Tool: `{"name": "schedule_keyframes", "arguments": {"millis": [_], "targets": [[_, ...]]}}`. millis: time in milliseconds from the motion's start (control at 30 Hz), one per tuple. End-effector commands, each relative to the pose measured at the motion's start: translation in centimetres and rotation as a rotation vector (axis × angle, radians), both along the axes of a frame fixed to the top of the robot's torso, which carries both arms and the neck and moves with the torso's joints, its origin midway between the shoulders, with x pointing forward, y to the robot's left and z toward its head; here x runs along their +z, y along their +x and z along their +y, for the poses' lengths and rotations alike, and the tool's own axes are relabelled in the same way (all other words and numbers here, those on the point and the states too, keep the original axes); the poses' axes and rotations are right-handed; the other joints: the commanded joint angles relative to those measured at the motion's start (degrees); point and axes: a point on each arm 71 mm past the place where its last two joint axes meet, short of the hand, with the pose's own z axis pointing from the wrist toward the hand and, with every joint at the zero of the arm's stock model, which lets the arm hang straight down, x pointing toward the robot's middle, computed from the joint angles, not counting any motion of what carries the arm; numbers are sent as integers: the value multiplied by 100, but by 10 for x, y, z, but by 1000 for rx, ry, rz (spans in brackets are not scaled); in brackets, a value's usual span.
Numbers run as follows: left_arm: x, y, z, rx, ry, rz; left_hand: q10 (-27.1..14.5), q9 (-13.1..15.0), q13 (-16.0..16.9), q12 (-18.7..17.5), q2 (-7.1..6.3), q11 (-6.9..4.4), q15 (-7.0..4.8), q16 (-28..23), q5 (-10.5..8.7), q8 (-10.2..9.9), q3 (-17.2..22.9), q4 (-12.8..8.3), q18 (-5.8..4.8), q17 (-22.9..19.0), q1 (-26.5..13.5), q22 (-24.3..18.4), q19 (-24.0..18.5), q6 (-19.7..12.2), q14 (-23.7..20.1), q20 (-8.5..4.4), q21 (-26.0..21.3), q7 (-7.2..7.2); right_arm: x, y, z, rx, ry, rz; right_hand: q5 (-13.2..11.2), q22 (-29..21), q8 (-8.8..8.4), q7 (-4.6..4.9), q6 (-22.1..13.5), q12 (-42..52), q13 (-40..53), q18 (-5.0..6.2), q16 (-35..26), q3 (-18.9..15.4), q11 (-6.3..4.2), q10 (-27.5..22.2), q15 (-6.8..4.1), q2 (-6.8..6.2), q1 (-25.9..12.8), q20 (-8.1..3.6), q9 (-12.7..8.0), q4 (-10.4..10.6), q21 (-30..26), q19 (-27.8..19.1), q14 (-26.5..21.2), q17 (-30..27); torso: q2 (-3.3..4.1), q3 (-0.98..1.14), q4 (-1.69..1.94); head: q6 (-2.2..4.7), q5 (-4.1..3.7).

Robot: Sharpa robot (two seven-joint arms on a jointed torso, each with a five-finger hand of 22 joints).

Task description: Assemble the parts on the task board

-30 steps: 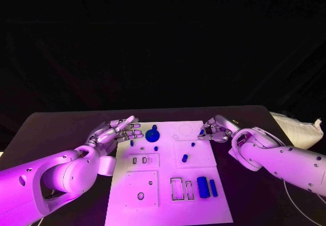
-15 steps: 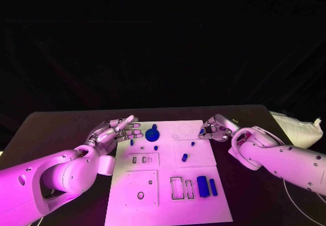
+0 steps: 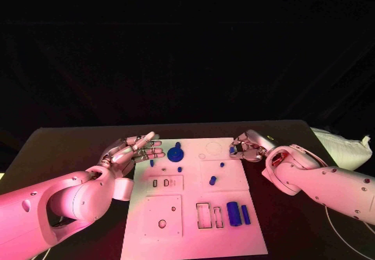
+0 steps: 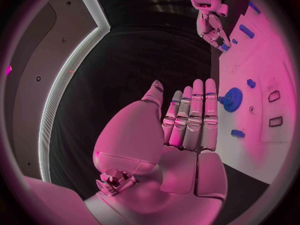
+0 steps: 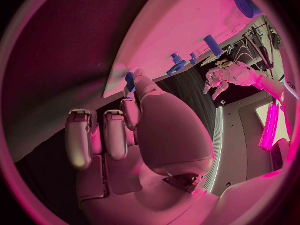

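The white task board [image 3: 195, 200] lies in the lower middle of the frame on the black table [image 3: 70, 141], running from the centre down toward the bottom edge. At its upper left corner the left robot hand [image 3: 133, 151] hovers with its fingers stretched out and apart, holding nothing; the left wrist view shows the same flat, spread palm just beside a blue gear [image 3: 176, 155] standing near the board's top. At the board's upper right corner the right robot hand [image 3: 247, 150] has its fingers curled in, and a small blue part [image 5: 130, 80] is pinched at its fingertips, seen in the right wrist view against the board's edge. Two small blue pegs [image 3: 212, 181] lie at mid-board, and two longer blue bars [image 3: 233, 214] rest beside rectangular slots [image 3: 203, 216] lower right.
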Motion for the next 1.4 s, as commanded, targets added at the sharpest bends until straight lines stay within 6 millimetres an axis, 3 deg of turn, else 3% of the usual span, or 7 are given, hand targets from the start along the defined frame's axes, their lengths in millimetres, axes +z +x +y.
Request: {"name": "schedule_keyframes", "arguments": {"millis": [33, 467, 667, 867, 933, 1033, 1400], "targets": [[1, 0, -2, -15, -13, -7, 22, 1, -7, -35, 5, 10, 6, -35, 6, -20, 2, -46, 19, 8, 47, -8, 26, 9, 19, 7, -34, 5, 4, -2, 7, 22, 14, -34, 82, 456, -3, 22, -36, -32, -446, -66, 13, 60, -77, 64, 8, 385, 317, -24, 46, -12, 14, -3, 417, 493, -7, -1, 0, -1, 16], [0, 2, -1, -9, -10, -6, 23, 1, -8, -47, 25, 9, 5, -49, 7, -29, 26, -83, 19, 21, 79, -12, 29, 9, 23, 5, -35, 4, 28, -21, 71, 112, 58, 16, 257, 391, -118, 85, -155, -355, -667, -50, -33, 291, -25, -74, 53, 212, -9, 19, 23, -27, -19, -55, 402, 432, -8, -18, 12, -2, 70], [0, 3, 0, -6, -8, -6, 24, 1, -8, -50, 33, 9, 4, -53, 7, -32, 35, -96, 19, 25, 91, -13, 30, 10, 25, 4, -36, 3, 34, -34, 115, 175, 33, 36, 297, 384, -134, 89, -155, -408, -704, -47, -41, 358, -20, -86, 58, 202, -69, 25, 22, -25, -24, -61, 400, 423, 1, -16, 33, -66, 174], [-1, 5, 3, 8, -4, -10, 27, 1, -8, -53, 39, 7, 3, -58, 7, -34, 46, -113, 19, 29, 105, -15, 32, 14, 27, 3, -36, 1, 32, -47, 150, 239, -12, 59, 339, 374, -160, 92, -160, -484, -759, -44, -51, 423, -18, -100, 59, 156, -165, 30, 19, -17, -30, -69, 398, 412, -20, -58, 66, -117, 241], [-1, 6, 4, 9, -3, -14, 34, 3, -7, -54, 44, 3, 1, -62, 7, -33, 55, -126, 19, 34, 116, -16, 33, 21, 29, 1, -35, -6, 28, -50, 160, 255, -27, 70, 340, 366, -170, 96, -169, -523, -787, -43, -57, 436, -16, -115, 60, 143, -175, 31, 16, -21, -34, -75, 397, 404, -12, -44, 60, -140, 270], [-1, 5, 4, 9, -2, -17, 37, 3, -7, -54, 46, 0, 0, -64, 6, -33, 59, -133, 19, 36, 122, -16, 34, 25, 30, 1, -35, -10, 21, -53, 170, 267, -42, 84, 340, 357, -175, 98, -172, -539, -799, -40, -63, 445, -15, -121, 62, 138, -184, 32, 15, -21, -39, -81, 395, 394, -8, -41, 67, -150, 268], [0, 5, 3, 8, -1, -20, 39, 4, -7, -55, 47, -1, -1, -66, 6, -33, 62, -137, 19, 38, 125, -17, 34, 27, 31, 0, -35, -12, 7, -59, 193, 288, -67, 112, 339, 341, -189, 102, -163, -577, -824, -37, -74, 485, -9, -127, 67, 105, -268, 36, 15, -1, -47, -92, 392, 380, -12, -40, 73, -145, 307]]}}
